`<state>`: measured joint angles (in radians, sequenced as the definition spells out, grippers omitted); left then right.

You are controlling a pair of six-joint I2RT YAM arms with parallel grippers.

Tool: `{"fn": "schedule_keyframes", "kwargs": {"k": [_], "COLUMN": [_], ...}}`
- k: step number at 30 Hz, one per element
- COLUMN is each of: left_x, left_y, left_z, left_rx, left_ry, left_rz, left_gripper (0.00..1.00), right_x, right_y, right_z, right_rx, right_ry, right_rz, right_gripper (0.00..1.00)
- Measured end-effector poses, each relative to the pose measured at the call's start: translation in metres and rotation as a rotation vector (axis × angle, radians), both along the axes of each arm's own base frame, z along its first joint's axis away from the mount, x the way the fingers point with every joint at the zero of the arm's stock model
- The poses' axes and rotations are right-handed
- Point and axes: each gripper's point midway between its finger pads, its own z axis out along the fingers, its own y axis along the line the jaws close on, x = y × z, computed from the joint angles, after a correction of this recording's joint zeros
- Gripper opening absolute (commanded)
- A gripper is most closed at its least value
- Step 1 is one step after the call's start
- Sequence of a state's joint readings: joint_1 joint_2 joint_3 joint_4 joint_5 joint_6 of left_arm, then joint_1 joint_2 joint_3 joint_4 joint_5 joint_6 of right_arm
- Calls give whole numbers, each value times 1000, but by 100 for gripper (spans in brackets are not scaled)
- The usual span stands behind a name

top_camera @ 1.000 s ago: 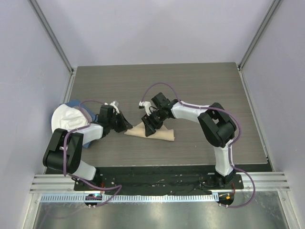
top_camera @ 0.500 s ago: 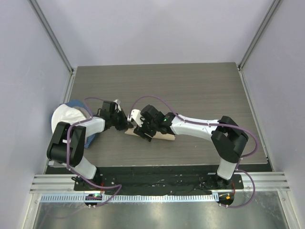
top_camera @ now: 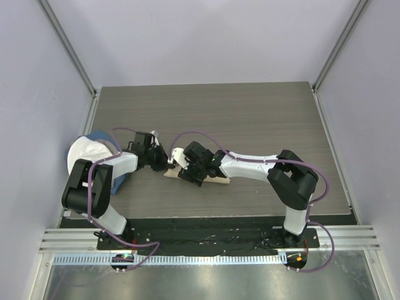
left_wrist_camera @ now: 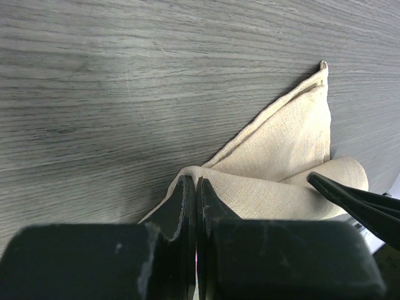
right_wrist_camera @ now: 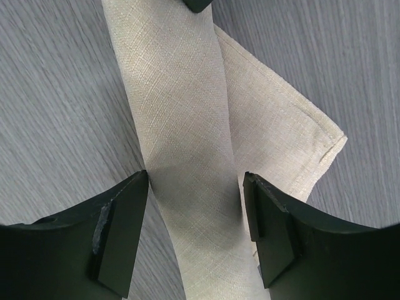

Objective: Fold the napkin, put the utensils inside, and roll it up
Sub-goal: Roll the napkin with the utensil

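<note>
The beige napkin (top_camera: 209, 178) lies rolled into a thick tube near the table's middle, with a flat folded corner (right_wrist_camera: 281, 131) sticking out beside the roll (right_wrist_camera: 181, 125). My left gripper (top_camera: 164, 164) sits at the roll's left end, jaws shut with the cloth (left_wrist_camera: 281, 156) humped up round the tips (left_wrist_camera: 195, 186). My right gripper (top_camera: 187, 172) is open and straddles the roll (left_wrist_camera: 337, 178), one finger (right_wrist_camera: 119, 231) on each side and the other (right_wrist_camera: 275, 231) just clear of the cloth. No utensils show in any view.
A white rounded thing (top_camera: 84, 155) rests on a blue cloth (top_camera: 100, 135) at the table's left edge, close behind my left arm. Grey walls close off the table's left, right and far sides.
My right arm stayed low over the roll, and its jaws spread wider round it. My left gripper stayed at the napkin's left end, still shut.
</note>
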<state>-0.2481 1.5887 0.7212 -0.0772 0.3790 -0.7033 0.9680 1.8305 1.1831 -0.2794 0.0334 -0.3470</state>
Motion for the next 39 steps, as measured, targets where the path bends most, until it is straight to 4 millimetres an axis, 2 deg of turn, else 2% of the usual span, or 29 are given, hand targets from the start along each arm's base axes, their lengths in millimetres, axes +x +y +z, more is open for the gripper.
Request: {"fn": "schedule_keyframes", "kwargs": {"k": [5,8,9,10,12,13,14,15,18,26,33,39], "left_x": [0,0,0,-1,-1,0,0,0,3,5,-14,-11], "left_y": [0,-1,-1,-1,0,1,3,4,13,27,33,32], "left_z": [0,0,0,0,0,0,1,2,11,42,36,37], "left_rx": [0,0,0,0,6,13,24,33,79,123,115,102], "left_ry": [7,9,9,11,14,16,17,14,-19,-139,-172,-212], "left_rz": [-2,-5,-6,-6,-6,-4,2,0,19,69,75,78], "left_gripper": [0,2,6,17,30,44,49,59,66,67,65,59], "right_x": [-1,-2,-2,-3,-5,-5,-6,-7,-7,-7,-21,-32], "right_y": [-4,-4,-4,-4,-3,-3,-2,-2,1,7,12,8], "right_z": [-16,-19,-20,-21,-23,-24,-24,-25,-25,-22,-21,-22], "right_rx": [-33,-32,-29,-24,-8,1,12,25,73,235,361,413], "right_ry": [17,29,36,48,84,109,139,172,266,554,883,1104], "right_rz": [0,2,5,7,13,14,18,21,24,-2,-10,-43], "right_gripper": [65,58,55,50,46,43,42,41,38,37,37,37]}}
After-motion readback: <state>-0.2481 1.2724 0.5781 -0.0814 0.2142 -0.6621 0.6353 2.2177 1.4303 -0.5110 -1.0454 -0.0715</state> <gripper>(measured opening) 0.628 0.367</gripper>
